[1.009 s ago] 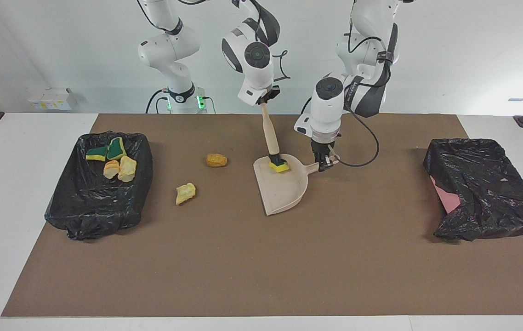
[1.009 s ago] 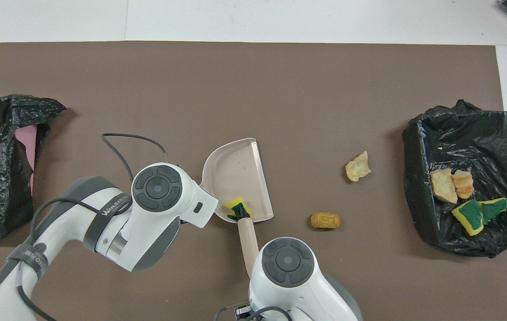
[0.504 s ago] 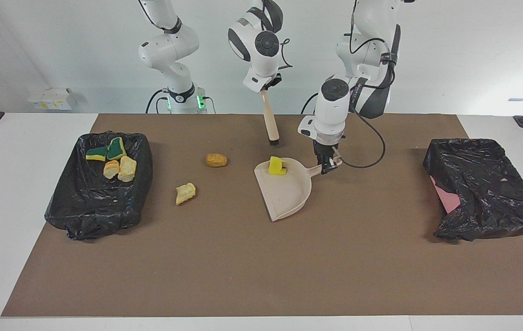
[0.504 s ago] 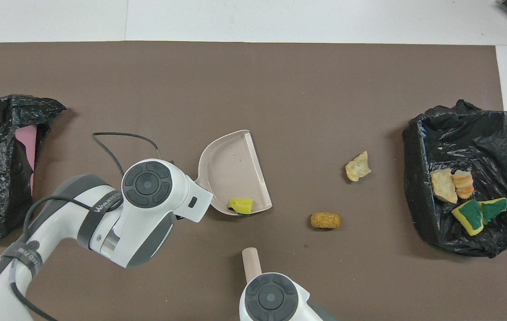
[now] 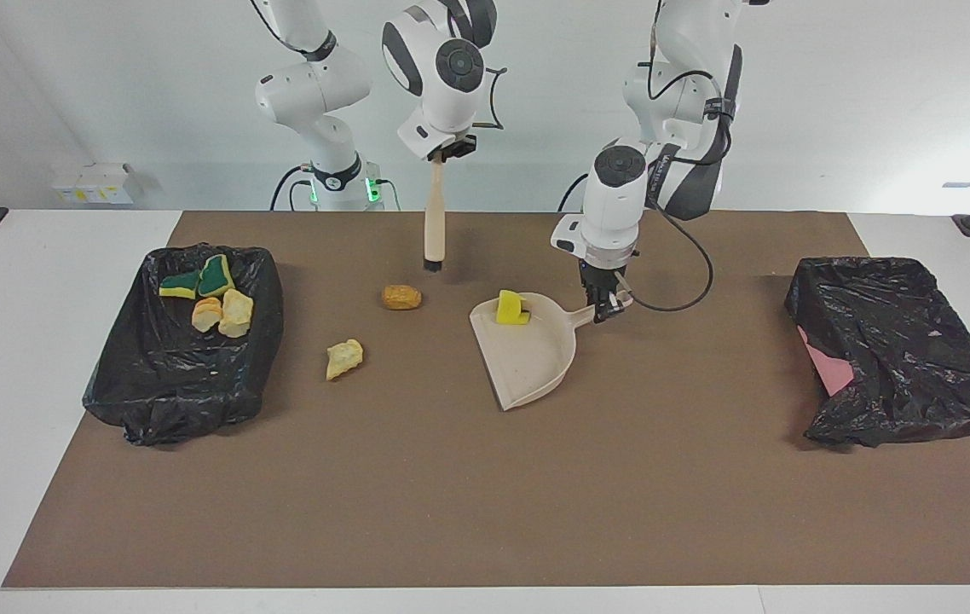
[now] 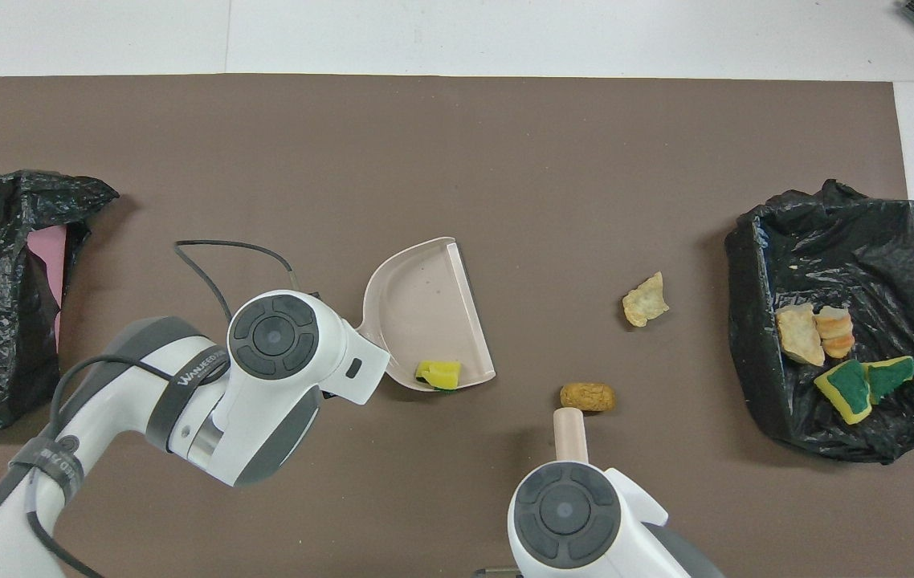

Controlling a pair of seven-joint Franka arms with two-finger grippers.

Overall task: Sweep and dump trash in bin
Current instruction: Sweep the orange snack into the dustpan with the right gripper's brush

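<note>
The right gripper (image 5: 448, 153) has its fingers clamped on the brush (image 5: 433, 223), which hangs upright, bristles down, just nearer the robots than the orange scrap (image 5: 401, 297). The dustpan (image 5: 528, 354), its handle held in the left gripper (image 5: 603, 305), lies beside that scrap toward the left arm's end of the counter (image 5: 485, 495) with a yellow scrap (image 5: 509, 309) inside. The cream scrap (image 5: 343, 358) lies loose; four more sit in the bin (image 5: 187, 401).

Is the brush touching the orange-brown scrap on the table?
Apart. In the facing view the brush hangs from the right gripper, its tip above the mat, clear of the orange-brown scrap.
</note>
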